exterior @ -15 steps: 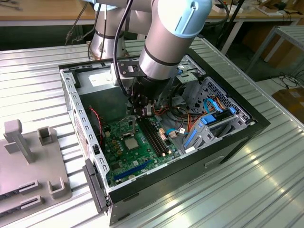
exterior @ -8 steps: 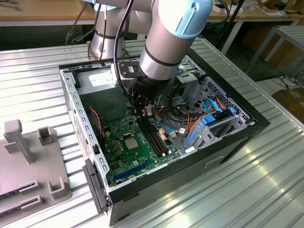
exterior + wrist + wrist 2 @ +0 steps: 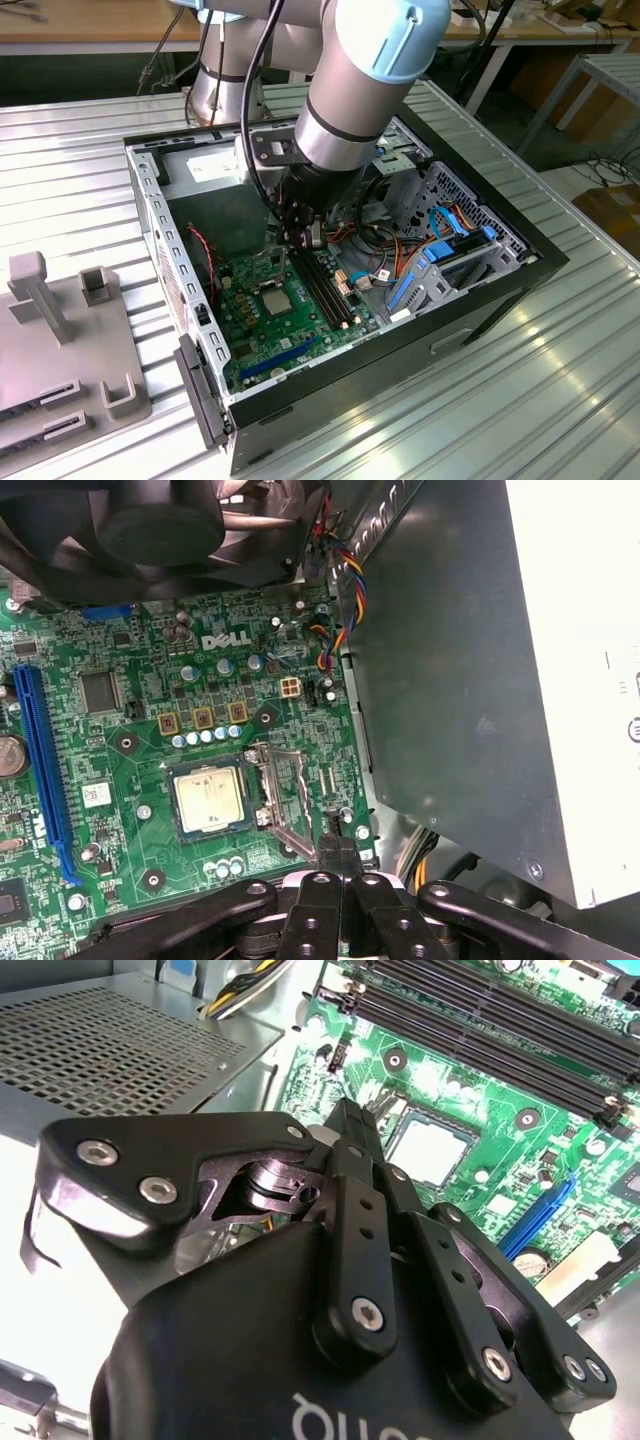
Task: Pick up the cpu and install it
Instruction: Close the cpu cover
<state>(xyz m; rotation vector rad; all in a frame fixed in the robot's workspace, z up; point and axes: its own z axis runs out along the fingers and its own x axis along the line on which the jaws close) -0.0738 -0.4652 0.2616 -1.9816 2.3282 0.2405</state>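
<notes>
1. A Universal Robots arm point(image 3: 350, 90) reaches down into an open desktop computer case point(image 3: 500, 270) lying on its side on a ribbed metal surface point(image 3: 480, 400).
2. The gripper point(image 3: 338, 852) hangs above the green motherboard point(image 3: 130, 730), its black fingers point(image 3: 352, 1150) pressed together with nothing between them.
3. The cpu point(image 3: 208, 798), a small square chip with a silver-grey face, sits in its socket on the motherboard; in the first wrist view it lies at about 10 o'clock from the fingertips, near but apart from them.
4. The socket's metal load plate point(image 3: 285, 800) stands swung open just beside the chip, between it and the gripper.
5. In the exterior view the cpu point(image 3: 273, 299) shows at 7 o'clock from the gripper point(image 3: 300, 238), with the long black memory slots point(image 3: 325, 290) beside it.
6. The grey power-supply box point(image 3: 480, 680) fills the case wall near the gripper, and a blue expansion slot point(image 3: 45, 770) runs along the board's far side.
</notes>
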